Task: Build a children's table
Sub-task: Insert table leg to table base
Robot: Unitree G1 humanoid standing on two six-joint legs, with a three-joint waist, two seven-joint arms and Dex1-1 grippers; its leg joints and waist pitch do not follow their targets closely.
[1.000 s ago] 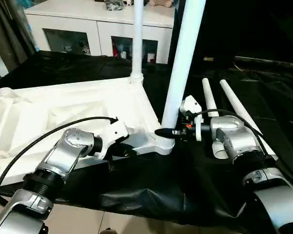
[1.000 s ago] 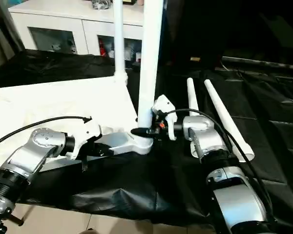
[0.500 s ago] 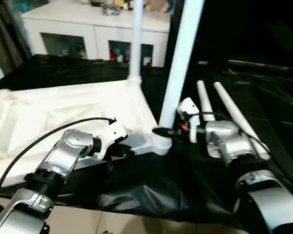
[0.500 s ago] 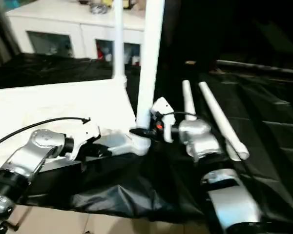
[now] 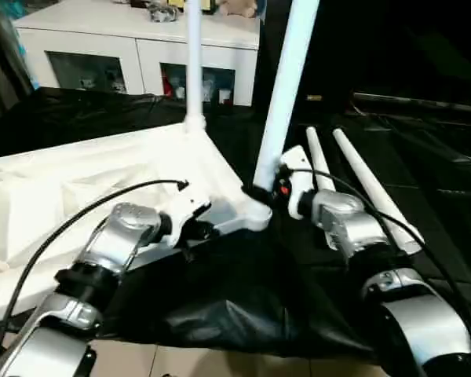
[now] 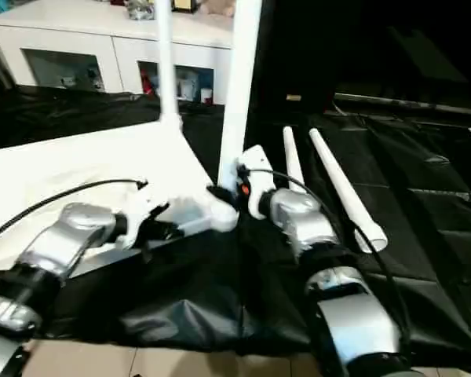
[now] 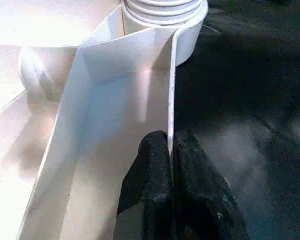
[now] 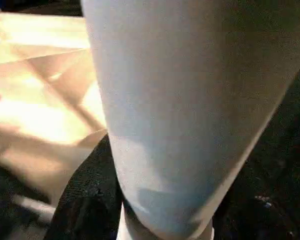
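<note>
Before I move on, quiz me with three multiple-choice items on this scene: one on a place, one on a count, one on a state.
1. Where do the loose legs lie?
A. on the black cloth beside the right arm
B. on the white cabinet
C. inside the upturned tabletop

2. How many legs stand upright in the tabletop?
A. none
B. two
C. four

3. What is the left tool doing?
A. hanging open above the cloth
B. pinching the tabletop's thin rim
C. holding a loose leg

Key: 1 A, both lie side by side on the cloth; 2 B, a far leg and a near corner leg rise from the sockets; 3 B, the left wrist view shows its fingers closed on either side of the rim.
</note>
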